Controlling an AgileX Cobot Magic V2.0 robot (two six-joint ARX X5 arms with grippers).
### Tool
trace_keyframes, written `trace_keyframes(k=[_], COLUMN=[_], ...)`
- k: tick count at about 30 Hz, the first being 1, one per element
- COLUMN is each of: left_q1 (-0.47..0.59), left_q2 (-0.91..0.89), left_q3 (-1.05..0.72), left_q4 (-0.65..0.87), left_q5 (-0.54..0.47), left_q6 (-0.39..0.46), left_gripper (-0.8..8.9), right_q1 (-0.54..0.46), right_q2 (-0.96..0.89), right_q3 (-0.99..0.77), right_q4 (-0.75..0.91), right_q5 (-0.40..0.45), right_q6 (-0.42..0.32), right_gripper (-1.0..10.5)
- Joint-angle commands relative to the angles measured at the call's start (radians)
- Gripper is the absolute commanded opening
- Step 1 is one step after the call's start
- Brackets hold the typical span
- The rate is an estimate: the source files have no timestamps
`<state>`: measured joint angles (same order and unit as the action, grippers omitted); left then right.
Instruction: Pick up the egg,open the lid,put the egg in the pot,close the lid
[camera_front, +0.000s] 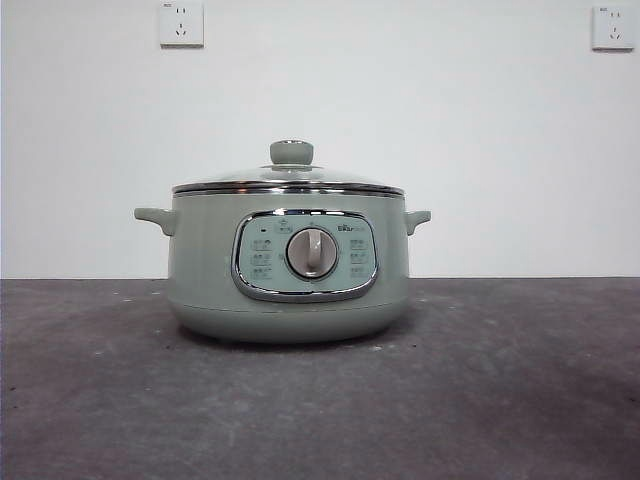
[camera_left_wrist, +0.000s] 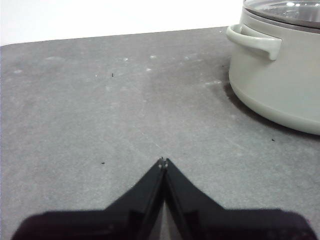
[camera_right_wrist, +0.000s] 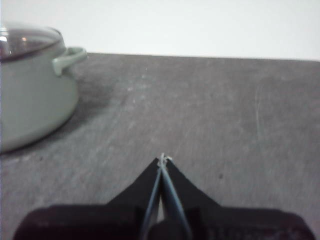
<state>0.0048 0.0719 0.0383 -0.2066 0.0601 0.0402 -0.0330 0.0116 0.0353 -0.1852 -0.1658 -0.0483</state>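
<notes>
Desk (camera_front: 520, 400) bare in front; pot (camera_front: 290, 290) stands mid-desk, lid (camera_front: 290, 180) seated, egg not in view. Left gripper (camera_left_wrist: 163, 161) and right gripper (camera_right_wrist: 162, 159) wait either side, jaws pressed together. Glass lid is probably slick and breakable, so grip the knob (camera_front: 291, 152).

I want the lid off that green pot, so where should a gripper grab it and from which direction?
Grip the lid by its sage-green knob, coming straight down from above. The knob stands proud at the centre of the shallow glass dome and narrows at its neck, so jaws closing on either side should get purchase. The metal rim sits flush on the pot and probably offers no edge.
</notes>
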Motion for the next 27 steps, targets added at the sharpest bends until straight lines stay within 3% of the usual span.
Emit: trace_keyframes(k=[1,27], left_q1=[0.003,0.003], left_q2=[0.0,0.0], left_q3=[-0.013,-0.013], left_q4=[0.005,0.005], left_q5=[-0.001,-0.001], left_q6=[-0.006,-0.006], left_gripper=[-0.04,-0.04], right_q1=[0.0,0.0], right_q2=[-0.004,-0.003], right_q3=[-0.021,-0.021], right_q4=[0.022,0.014], right_q5=[-0.001,0.001], right_q6=[0.022,0.025], right_gripper=[0.0,0.0])
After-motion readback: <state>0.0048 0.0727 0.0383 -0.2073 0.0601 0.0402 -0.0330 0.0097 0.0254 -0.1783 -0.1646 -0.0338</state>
